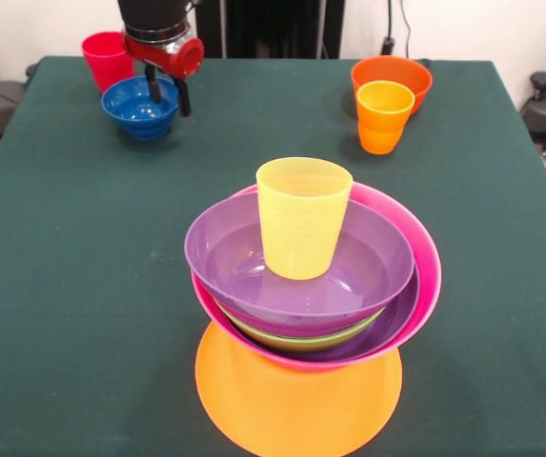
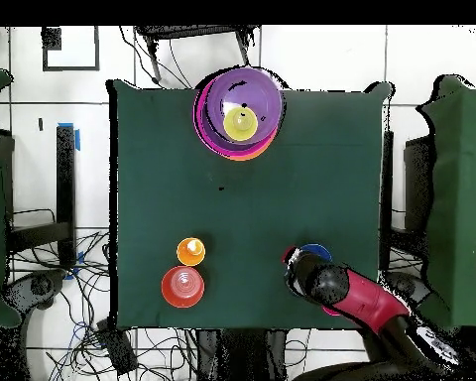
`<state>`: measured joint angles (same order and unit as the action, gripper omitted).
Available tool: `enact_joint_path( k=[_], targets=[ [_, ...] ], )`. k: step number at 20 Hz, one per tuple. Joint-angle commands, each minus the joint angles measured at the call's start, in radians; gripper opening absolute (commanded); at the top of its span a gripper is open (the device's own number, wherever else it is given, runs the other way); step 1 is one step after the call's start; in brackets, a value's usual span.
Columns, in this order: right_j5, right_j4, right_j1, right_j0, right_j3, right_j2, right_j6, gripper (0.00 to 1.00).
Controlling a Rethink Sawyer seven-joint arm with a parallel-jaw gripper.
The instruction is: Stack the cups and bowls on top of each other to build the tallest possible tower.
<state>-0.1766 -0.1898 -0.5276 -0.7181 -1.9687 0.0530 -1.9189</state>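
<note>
The tower (image 1: 311, 305) stands at the near middle of the table: an upturned orange bowl (image 1: 296, 405) as base, then a pink bowl (image 1: 423, 276), a lime green bowl (image 1: 301, 340) and purple bowls (image 1: 225, 252), with the translucent yellow cup (image 1: 303, 217) upright on top. My gripper (image 1: 169, 103) is open over the right rim of the small blue bowl (image 1: 134, 109), one finger inside and one outside. The red cup (image 1: 107, 59) stands just behind that bowl. The orange-yellow cup (image 1: 384, 116) stands in front of the red-orange bowl (image 1: 392, 74). The overhead view shows the tower (image 2: 239, 114), the gripper (image 2: 299, 263) and the blue bowl (image 2: 318, 251).
The dark green table (image 1: 82, 286) has its edges close to the tower's base and to the red cup. Chairs and cables surround the table (image 2: 153, 179). The orange-yellow cup (image 2: 190, 250) and red-orange bowl (image 2: 182, 287) sit near the robot-side edge.
</note>
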Motion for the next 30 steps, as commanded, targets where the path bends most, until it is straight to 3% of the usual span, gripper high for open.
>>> enact_joint_path(
  k=[1, 8, 14, 15, 21, 30],
  targets=[
    [0.034, -0.032, 0.036, 0.030, 0.009, 0.044, -0.084, 1.00],
    [0.127, -0.045, 0.174, 0.022, 0.074, 0.045, -0.090, 1.00],
    [0.146, -0.065, 0.195, 0.037, 0.104, 0.039, -0.064, 1.00],
    [0.155, -0.073, 0.191, 0.044, 0.106, 0.032, -0.063, 0.00],
    [0.137, -0.055, 0.174, 0.102, 0.128, -0.011, -0.079, 0.00],
    [0.130, -0.026, 0.157, 0.119, 0.108, -0.020, -0.106, 0.00]
  ],
)
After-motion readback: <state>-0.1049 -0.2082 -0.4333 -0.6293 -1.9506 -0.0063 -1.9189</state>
